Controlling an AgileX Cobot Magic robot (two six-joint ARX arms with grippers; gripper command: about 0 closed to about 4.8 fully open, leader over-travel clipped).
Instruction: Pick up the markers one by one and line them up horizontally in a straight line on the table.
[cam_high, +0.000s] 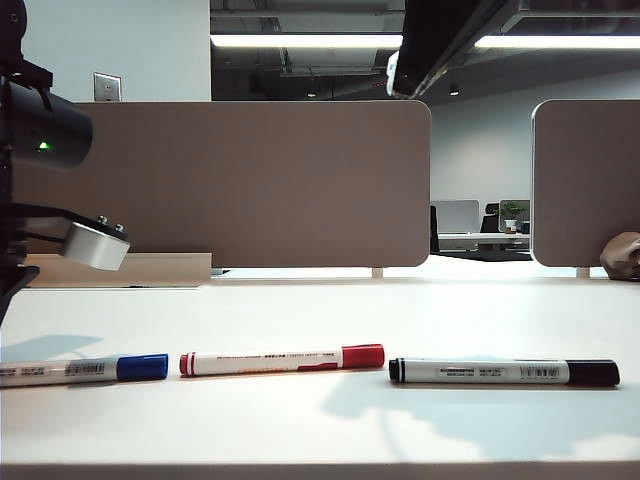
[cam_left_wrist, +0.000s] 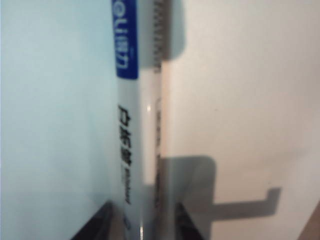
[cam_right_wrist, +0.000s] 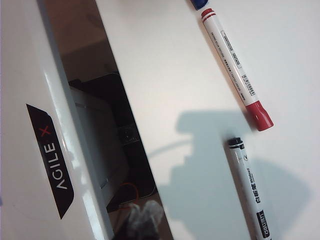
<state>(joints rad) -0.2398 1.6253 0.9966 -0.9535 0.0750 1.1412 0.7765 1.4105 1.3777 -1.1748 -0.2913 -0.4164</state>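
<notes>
Three markers are lying on the white surface (cam_high: 330, 430) in a rough horizontal row, near the front edge in the exterior view.

Blue marker (cam_high: 85, 370) is sitting at the left end, cap pointing toward the middle, barrel running off the left edge of the picture. Red marker (cam_high: 282, 360) is sitting in the middle, slightly tilted, its cap end a touch farther back than its tail. Black marker (cam_high: 504, 372) is sitting on the right, level. Small gap between blue and red, another small gap between red and black; none touching.

Left end effector (cam_left_wrist: 142, 220): the wrist view is looking straight down the blue marker's barrel (cam_left_wrist: 137, 125), which is running between the two dark fingers (cam_left_wrist: 95, 225) at the edge of the picture. Jaws are standing apart on either side of the barrel, gap showing on both sides, so it is not clamping the marker. In the exterior view the left arm's body is showing at the far left, above the blue marker.

Right end effector: showing at the top of the exterior view, right of centre; its fingers are sitting fully together, holding nothing visible. Its wrist camera is looking down on the red marker (cam_right_wrist: 237, 70) and black marker (cam_right_wrist: 250, 192) lying end to end, with the blue tip (cam_right_wrist: 199, 4) just showing at the edge.
</notes>
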